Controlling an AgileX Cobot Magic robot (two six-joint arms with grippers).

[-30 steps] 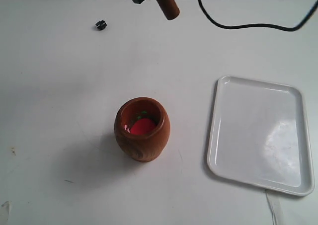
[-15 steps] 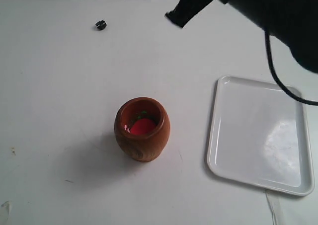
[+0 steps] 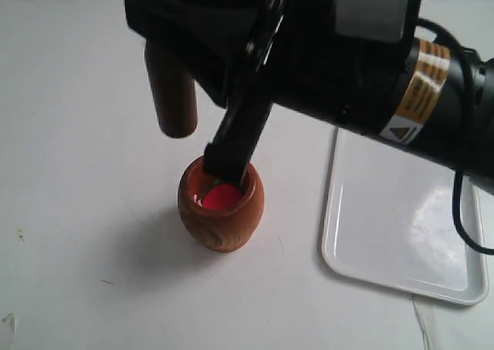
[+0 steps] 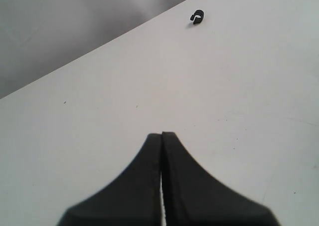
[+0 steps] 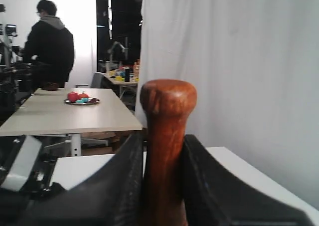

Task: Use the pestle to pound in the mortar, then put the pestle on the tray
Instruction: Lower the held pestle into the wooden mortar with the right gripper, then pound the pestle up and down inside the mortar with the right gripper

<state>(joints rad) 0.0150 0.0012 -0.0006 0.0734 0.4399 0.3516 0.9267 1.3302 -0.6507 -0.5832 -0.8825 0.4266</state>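
Stiff, smooth hardwood, likely heavy toward its thick end, the pestle is pinched by the right claw at the narrow handle under the knob, apparently hung just upper-left of the centred mortar; the left claw is pressed together.

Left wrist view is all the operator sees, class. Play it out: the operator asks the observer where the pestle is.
Observer: The right gripper is shut on the pestle, knob end sticking out of it.
Operator: Is it in the mortar?
Observer: No; in the exterior view its thick end hangs outside the mortar, up-left of the mouth.
Operator: Is the mortar empty?
Observer: No, something red lies inside.
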